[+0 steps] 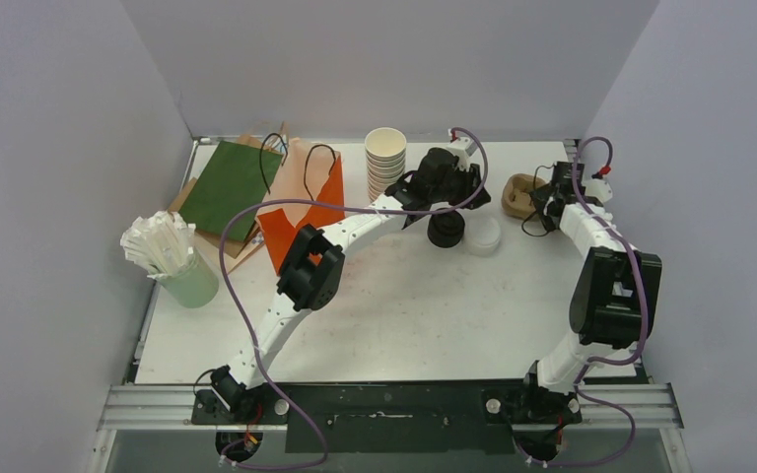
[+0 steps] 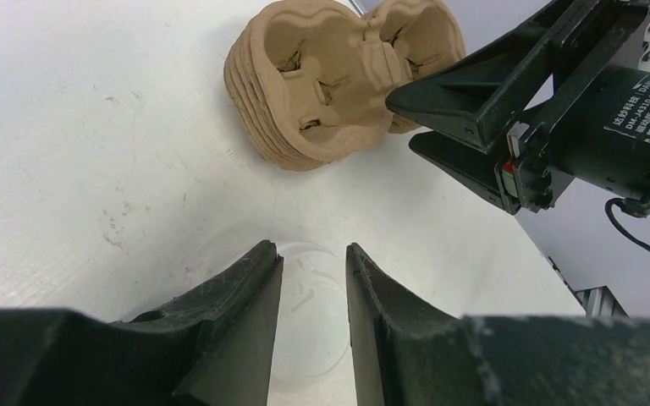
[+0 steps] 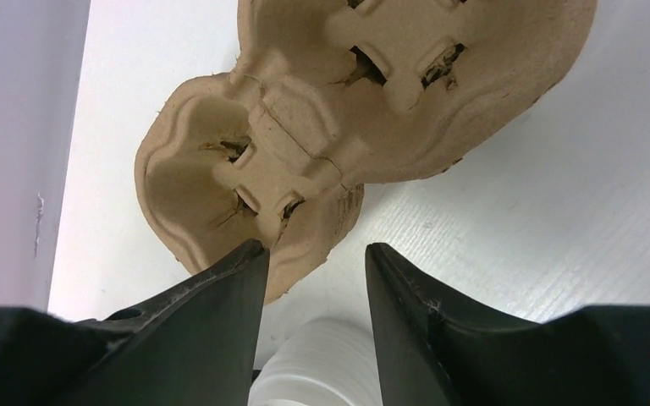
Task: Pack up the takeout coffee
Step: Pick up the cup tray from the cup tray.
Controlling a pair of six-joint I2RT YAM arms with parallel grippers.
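Observation:
No takeout coffee shows in any view. My left gripper hangs open over a stack of white lids that stands on the table and shows through the gap between its fingers. Nothing is held. My right gripper is open at the near edge of a stack of brown pulp cup carriers. Its left fingertip overlaps the carriers' rim and nothing sits between the fingers. Both grippers are close together at the back right.
A stack of black lids and a stack of white lids sit beside the left gripper. Lidless white cups, an orange bag, green bags and a cup of straws stand to the left.

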